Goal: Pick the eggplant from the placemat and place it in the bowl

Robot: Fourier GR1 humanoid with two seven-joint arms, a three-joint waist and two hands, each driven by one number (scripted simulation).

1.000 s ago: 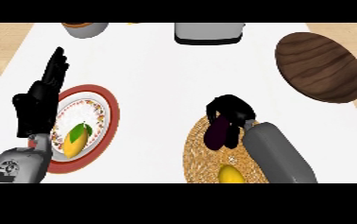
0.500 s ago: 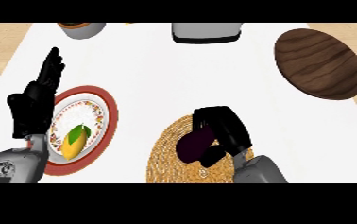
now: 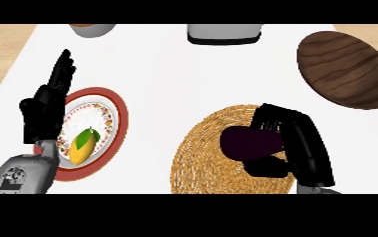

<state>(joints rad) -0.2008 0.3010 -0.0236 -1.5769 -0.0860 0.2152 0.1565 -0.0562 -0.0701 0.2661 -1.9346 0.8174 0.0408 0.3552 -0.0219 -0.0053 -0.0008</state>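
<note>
Right hand [image 3: 291, 146] shifted over placemat [image 3: 203, 151] since earlier; fingers curled around eggplant [image 3: 247, 142]. Grasp step judged done, eggplant lifted; carry toward bowl [image 3: 343, 68], beyond placemat, called for next.

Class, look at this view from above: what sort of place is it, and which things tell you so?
Probably a kitchen counter or dining table: a woven placemat with an eggplant, a patterned plate, and a wooden bowl.

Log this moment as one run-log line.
right hand: fingers curled on eggplant | eggplant: over placemat | bowl: empty | left hand: open, resting
</note>
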